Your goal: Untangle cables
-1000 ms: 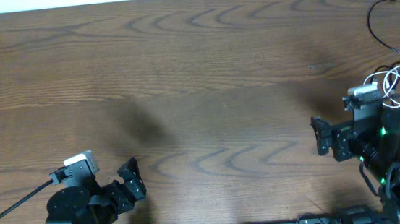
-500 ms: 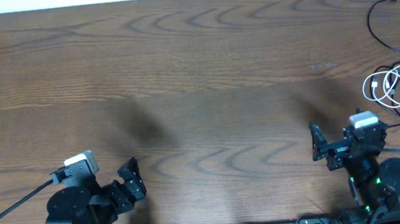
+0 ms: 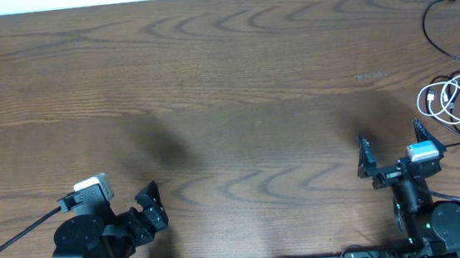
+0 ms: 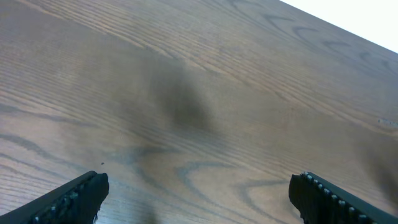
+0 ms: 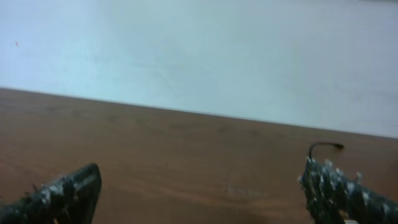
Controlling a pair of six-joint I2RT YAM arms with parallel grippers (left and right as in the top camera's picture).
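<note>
The cables lie at the table's far right. A short white cable is coiled in small loops. A thin black cable curves down from its plug near the back edge and loops around and under the white coil. My right gripper is open and empty, left of the coil and nearer the front edge, apart from it. In the right wrist view the gripper holds nothing, and the black cable's plug end shows far off above the right finger. My left gripper is open over bare wood at the front left.
The wooden table spans the whole overhead view, with a white wall strip along its back edge. A thick black robot wire runs off the left arm toward the front left corner. Both arm bases sit along the front edge.
My right arm has drawn back from over the cable coil toward the front edge and turned, leaving the white coil uncovered. The left arm has not moved.
</note>
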